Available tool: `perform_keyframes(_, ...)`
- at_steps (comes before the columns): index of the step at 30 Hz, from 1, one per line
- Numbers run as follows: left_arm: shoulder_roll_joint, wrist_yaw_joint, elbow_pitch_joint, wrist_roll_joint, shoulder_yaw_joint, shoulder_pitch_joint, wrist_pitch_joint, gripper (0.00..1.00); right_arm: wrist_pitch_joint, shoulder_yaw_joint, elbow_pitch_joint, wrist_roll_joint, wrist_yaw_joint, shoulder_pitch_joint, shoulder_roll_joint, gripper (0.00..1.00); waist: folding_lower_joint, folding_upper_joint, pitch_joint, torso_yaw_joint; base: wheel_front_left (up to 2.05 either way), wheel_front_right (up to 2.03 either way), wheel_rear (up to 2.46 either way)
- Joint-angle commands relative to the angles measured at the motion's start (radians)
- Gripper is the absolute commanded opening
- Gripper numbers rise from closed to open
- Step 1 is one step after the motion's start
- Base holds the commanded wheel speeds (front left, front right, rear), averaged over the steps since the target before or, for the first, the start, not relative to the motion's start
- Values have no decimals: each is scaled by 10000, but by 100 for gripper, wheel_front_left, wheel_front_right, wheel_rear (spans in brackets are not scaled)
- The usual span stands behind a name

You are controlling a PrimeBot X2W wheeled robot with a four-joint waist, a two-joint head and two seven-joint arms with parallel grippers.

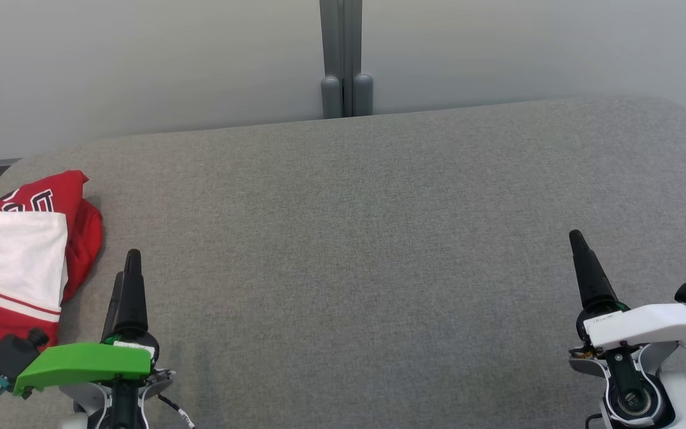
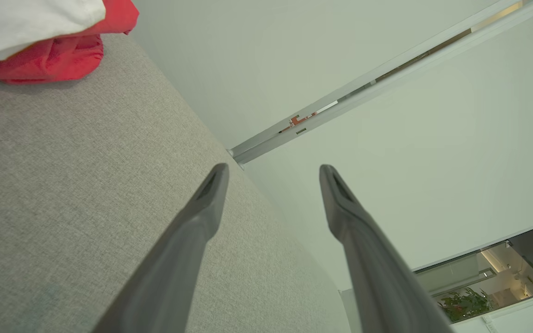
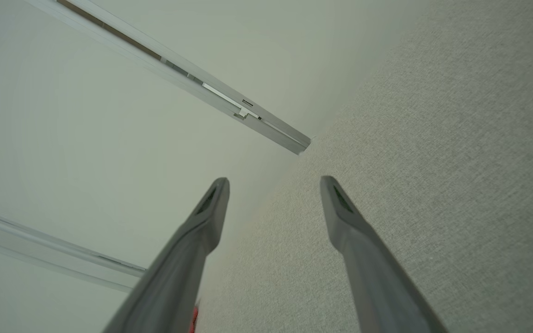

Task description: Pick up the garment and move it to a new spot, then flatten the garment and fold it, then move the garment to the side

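Observation:
The garment [image 1: 15,262] is a red and white jersey with dark lettering, lying in a folded heap at the left edge of the grey fabric-covered table [image 1: 379,238]. My left gripper [image 1: 125,265] hovers just right of the heap, apart from it, fingers pointing away from me. In the left wrist view its fingers [image 2: 273,171] stand open and empty, with the garment [image 2: 49,55] at the upper left. My right gripper [image 1: 578,241] is far off at the lower right over bare table. Its fingers [image 3: 273,182] are spread open with nothing between them.
Pale wall panels rise behind the table's far edge, joined by a grey post [image 1: 346,59]. The table's corners are rounded, and the wide stretch of grey cloth between my two grippers holds nothing.

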Motion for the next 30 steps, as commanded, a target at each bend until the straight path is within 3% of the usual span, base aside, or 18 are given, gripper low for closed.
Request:
perform_keyframes(1,91,5,-193,440,-65,-228,-98,100,-113,50,-215,-452,4,-302,-121,100,0,0,0,4,0,0,0)
perform_keyframes(14,320,6,-7,2470,-461,-228,-560,100,-575,288,-334,-2908,5,-292,-216,100,0,0,-6,16,0,0,0)
perform_keyframes(30,371,8,378,4610,-707,-295,-1029,100,-937,426,-287,-4951,6,-263,-189,100,0,0,-15,62,0,0,0)
